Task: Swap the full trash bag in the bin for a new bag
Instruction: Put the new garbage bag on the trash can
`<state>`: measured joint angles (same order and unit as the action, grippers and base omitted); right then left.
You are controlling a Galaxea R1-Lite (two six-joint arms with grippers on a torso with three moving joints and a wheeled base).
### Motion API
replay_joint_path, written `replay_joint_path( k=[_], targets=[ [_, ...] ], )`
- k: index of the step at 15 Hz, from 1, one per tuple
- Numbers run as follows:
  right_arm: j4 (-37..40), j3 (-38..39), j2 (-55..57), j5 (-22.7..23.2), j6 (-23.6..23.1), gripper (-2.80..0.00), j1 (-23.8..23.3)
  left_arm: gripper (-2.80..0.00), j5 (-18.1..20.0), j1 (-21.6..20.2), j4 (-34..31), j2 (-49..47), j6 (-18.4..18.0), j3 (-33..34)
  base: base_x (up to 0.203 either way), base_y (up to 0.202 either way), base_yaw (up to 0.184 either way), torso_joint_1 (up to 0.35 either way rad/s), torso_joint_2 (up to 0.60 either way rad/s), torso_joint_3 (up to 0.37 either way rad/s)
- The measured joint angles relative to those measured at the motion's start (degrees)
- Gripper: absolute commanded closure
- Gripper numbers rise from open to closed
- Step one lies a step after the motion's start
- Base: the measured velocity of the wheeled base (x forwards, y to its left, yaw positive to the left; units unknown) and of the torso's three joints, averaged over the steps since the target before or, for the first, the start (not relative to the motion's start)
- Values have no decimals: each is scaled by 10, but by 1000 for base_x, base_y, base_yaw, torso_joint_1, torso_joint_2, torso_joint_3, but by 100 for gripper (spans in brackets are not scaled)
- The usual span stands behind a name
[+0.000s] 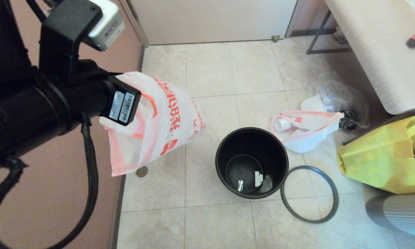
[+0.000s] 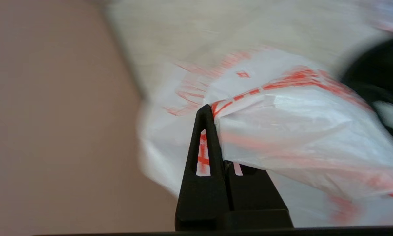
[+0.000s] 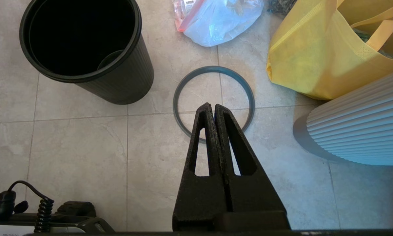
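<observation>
My left gripper (image 2: 212, 111) is shut on a fold of the new bag (image 1: 159, 121), a white bag with orange-red print (image 2: 298, 131). The bag hangs in the air to the left of the bin and above the floor. The black bin (image 1: 274, 152) stands upright on the tiles with no bag in it, only small scraps at its bottom (image 3: 124, 82). Its grey hoop rim (image 3: 214, 68) lies flat on the floor to the bin's right. The full trash bag (image 1: 307, 133) lies on the floor behind the bin, to its right. My right gripper (image 3: 213, 106) is shut and empty, held in the air short of the hoop.
A yellow fabric tote (image 1: 384, 159) and a white ribbed object (image 1: 401, 214) stand at the right. A clear plastic bag (image 1: 335, 93) lies behind the full bag, under a pale table (image 1: 377, 45). A pink wall runs along the left.
</observation>
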<state>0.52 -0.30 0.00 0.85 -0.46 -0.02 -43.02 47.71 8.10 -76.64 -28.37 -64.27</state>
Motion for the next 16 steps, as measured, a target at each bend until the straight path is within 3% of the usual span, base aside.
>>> replay_joint_path(
  k=[3,9,13,16],
  targets=[
    [0,0,0,0,0,0,0,0,14,68,-117,12,85,-41,0,0,0,0,0,0],
    [0,0,0,0,0,0,0,0,119,127,-385,4,270,-241,0,0,0,0,0,0],
    [0,0,0,0,0,0,0,0,141,171,-444,-21,296,-361,0,0,0,0,0,0],
    [0,0,0,0,0,0,0,0,161,212,-534,-42,358,-408,0,0,0,0,0,0]
  ],
)
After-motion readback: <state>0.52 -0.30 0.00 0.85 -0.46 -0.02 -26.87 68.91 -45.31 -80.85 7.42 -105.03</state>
